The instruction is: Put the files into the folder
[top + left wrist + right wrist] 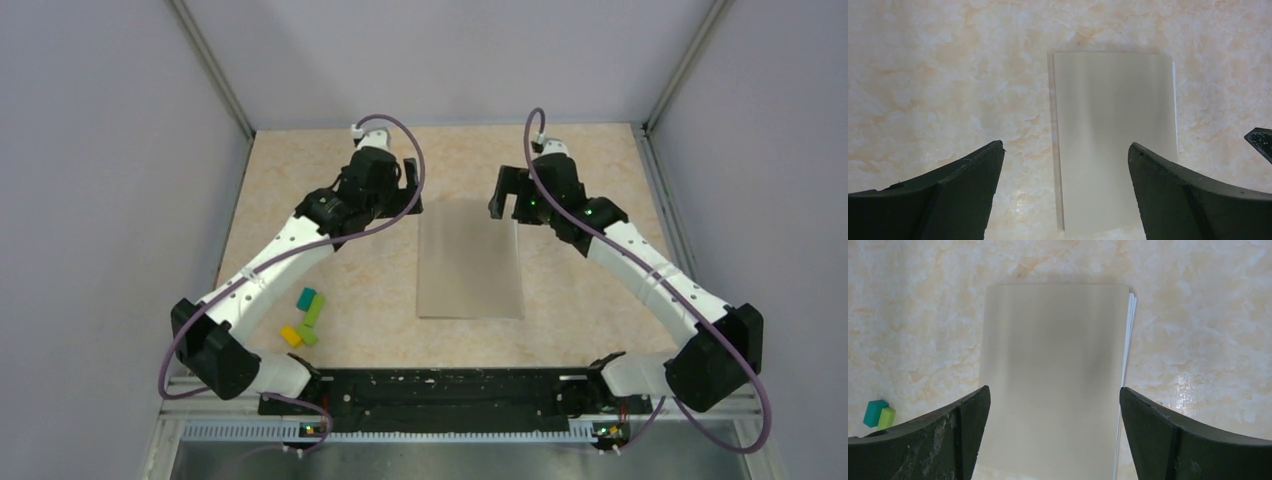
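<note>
The thin flat tan cardboard folder (470, 258) lies shut in the middle of the speckled beige counter (570, 295), its long axis running straight out from the arm bases. The white paper files (1129, 335) sit inside it, with only a sliver of their edges showing along its right side. The left gripper (1065, 146) and the right gripper (1054, 389) both hang released above its far end. The right one is nearer that sliver, so it is probably the better placed to tidy it.
</note>
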